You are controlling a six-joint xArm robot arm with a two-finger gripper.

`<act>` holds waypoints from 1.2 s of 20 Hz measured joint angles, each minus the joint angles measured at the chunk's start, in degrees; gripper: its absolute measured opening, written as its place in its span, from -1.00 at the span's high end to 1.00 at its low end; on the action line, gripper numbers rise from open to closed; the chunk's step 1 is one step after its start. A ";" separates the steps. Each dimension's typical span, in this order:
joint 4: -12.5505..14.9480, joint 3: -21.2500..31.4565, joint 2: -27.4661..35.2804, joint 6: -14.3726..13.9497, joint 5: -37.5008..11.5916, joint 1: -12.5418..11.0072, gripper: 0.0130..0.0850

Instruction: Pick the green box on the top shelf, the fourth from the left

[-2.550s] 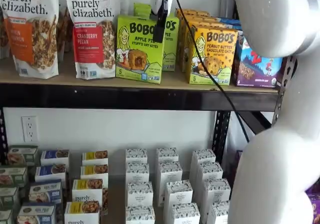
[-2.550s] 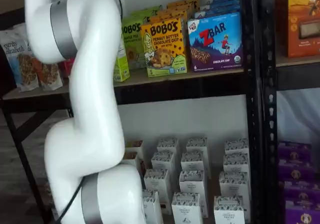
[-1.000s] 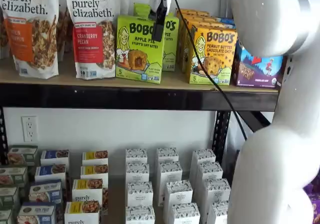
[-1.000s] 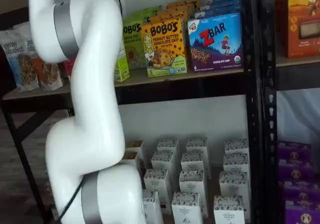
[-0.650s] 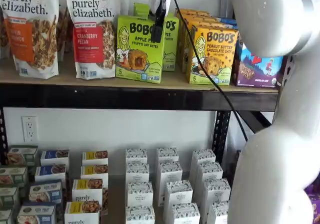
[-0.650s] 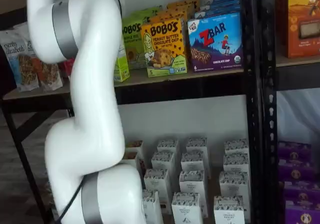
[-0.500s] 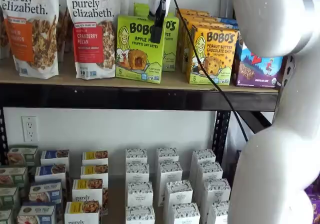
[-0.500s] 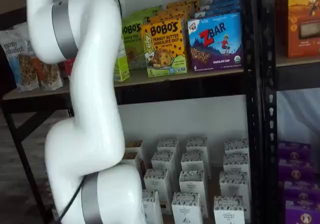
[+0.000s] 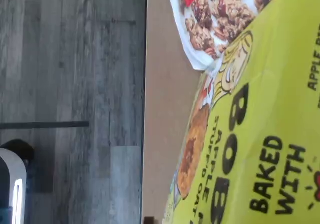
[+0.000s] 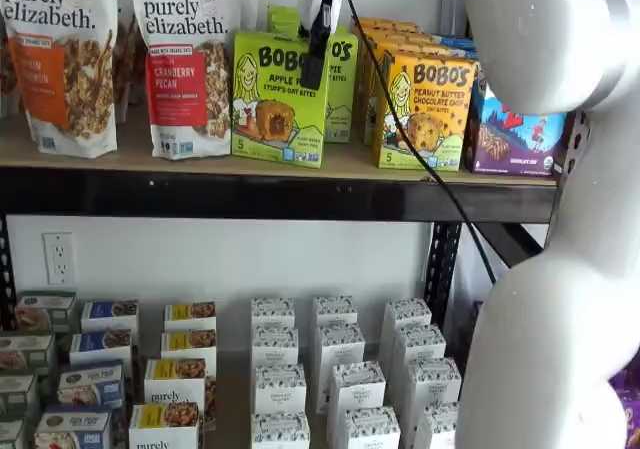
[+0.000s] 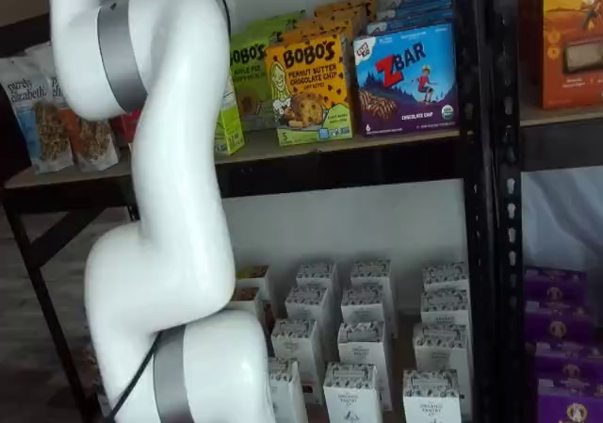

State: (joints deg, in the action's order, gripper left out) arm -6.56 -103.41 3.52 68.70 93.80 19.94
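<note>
Change: almost none, gripper (image 10: 312, 69) stayed over the green box (image 10: 278, 99) | jaws: side-on, cannot tell | box: lime-green printed cardboard, rectangular

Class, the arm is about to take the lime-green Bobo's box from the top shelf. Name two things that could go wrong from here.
1. The green box stands close beside the cranberry pecan bag; the tool might nudge that bag.
2. A second green box stands right behind it, so a deep reach could shove that one back.
</note>
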 joint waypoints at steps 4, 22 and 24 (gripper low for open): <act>0.08 0.44 -0.26 0.06 -0.46 -0.03 -0.56; 0.20 1.15 -0.72 0.03 -1.17 0.03 -0.22; 0.16 1.16 -0.75 0.03 -1.23 0.03 -0.22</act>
State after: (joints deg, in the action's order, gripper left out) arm -6.40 -102.25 2.77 68.73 92.57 19.97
